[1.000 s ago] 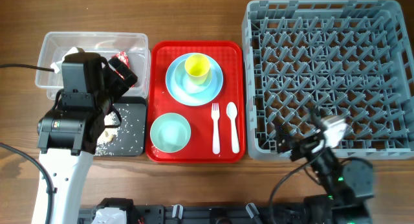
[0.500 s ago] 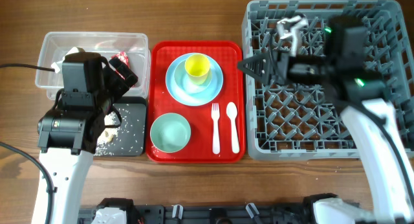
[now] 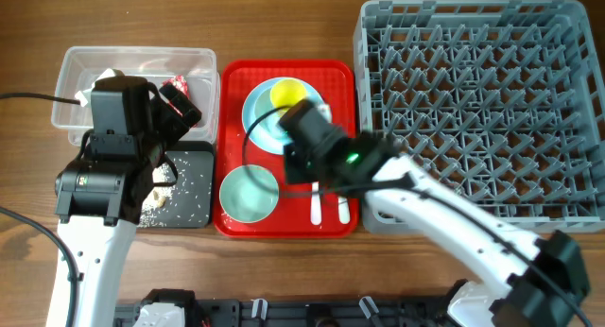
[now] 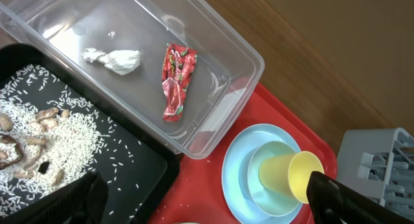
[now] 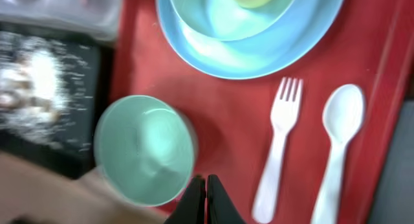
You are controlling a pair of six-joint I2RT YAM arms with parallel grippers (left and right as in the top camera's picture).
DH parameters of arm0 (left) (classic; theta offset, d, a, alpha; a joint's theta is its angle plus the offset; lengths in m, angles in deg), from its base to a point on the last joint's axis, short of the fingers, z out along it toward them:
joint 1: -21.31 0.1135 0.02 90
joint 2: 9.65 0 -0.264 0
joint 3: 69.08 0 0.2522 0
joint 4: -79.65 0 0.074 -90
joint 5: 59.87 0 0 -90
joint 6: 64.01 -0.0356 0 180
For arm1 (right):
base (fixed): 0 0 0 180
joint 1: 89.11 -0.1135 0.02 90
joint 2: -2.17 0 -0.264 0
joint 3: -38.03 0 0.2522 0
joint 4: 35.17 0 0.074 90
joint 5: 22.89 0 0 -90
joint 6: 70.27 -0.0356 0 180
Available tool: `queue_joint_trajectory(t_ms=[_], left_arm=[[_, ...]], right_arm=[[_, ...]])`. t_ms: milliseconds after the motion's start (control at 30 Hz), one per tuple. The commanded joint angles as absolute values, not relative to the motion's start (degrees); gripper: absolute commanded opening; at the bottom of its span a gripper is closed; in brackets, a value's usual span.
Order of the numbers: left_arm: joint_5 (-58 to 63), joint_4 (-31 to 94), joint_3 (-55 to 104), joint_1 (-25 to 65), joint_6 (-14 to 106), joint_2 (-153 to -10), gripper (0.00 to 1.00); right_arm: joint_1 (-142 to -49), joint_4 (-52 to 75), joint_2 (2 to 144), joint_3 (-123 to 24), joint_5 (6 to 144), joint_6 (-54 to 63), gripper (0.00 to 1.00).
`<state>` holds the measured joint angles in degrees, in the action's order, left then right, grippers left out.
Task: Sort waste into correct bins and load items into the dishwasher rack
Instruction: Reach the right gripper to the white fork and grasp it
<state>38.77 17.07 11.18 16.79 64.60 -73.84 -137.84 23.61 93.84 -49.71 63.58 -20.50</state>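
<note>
Rack point(image 3: 473, 81) is seen well right of the right gripper point(image 5: 207, 185), pinched shut over the red tray point(image 5: 220, 114). Clear tub point(image 4: 129, 23) is framed ahead of the left gripper point(image 4: 204, 201), spread wide. Green bowl point(image 5: 145, 149) is spotted left of the shut fingers, fork point(image 5: 278, 153) right.

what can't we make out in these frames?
Overhead: the right arm hides most of the fork and spoon, and part of the plate.
Overhead: the left arm hides part of the tissue and part of the tub.
Right wrist: blurred; the scraps are a white smear.
Left wrist: the rack is cut off by the right edge.
</note>
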Motion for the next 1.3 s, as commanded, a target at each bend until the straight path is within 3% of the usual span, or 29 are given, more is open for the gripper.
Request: queue_joint_trajectory(t_ms=[0, 200, 300, 400, 433, 900, 1033, 1100, 1200, 1267], left_arm=[[38.51, 17.21, 12.04, 17.08, 63.75, -73.88, 1.00], [38.51, 17.21, 12.04, 17.08, 63.75, -73.88, 1.00], [38.51, 17.21, 12.04, 17.08, 63.75, -73.88, 1.00], [38.51, 17.21, 12.04, 17.08, 63.75, -73.88, 1.00], [38.51, 17.21, 12.04, 17.08, 63.75, -73.88, 1.00], [38.51, 17.21, 12.04, 17.08, 63.75, -73.88, 1.00], [38.51, 17.21, 12.04, 17.08, 63.75, -73.88, 1.00], [38.51, 17.21, 12.04, 17.08, 63.75, -73.88, 1.00], [38.51, 17.21, 12.04, 17.08, 63.75, -73.88, 1.00], [38.51, 17.21, 12.04, 17.08, 63.75, -73.88, 1.00]], right_arm=[[-141.47, 23.61, 97.54, -49.86, 49.94, -25.05, 0.06], [-141.64, 22.78, 107.46, -49.86, 45.00, -29.42, 0.04], [-141.64, 22.76, 110.59, -49.86, 44.59, -29.79, 0.14], [-141.58, 22.76, 112.51, -49.86, 43.28, -29.88, 0.32], [-141.53, 22.76, 112.82, -49.82, 43.01, -30.03, 0.34], [-141.25, 18.08, 113.41, -44.53, 43.23, -31.52, 0.39], [-141.27, 17.99, 113.41, -44.51, 44.61, -31.43, 0.47], [-141.27, 17.68, 113.41, -44.51, 44.63, -31.25, 0.44], [-141.27, 17.58, 113.41, -44.42, 44.70, -31.50, 0.30], [-141.27, 15.76, 113.41, -43.22, 44.87, -31.50, 0.28]])
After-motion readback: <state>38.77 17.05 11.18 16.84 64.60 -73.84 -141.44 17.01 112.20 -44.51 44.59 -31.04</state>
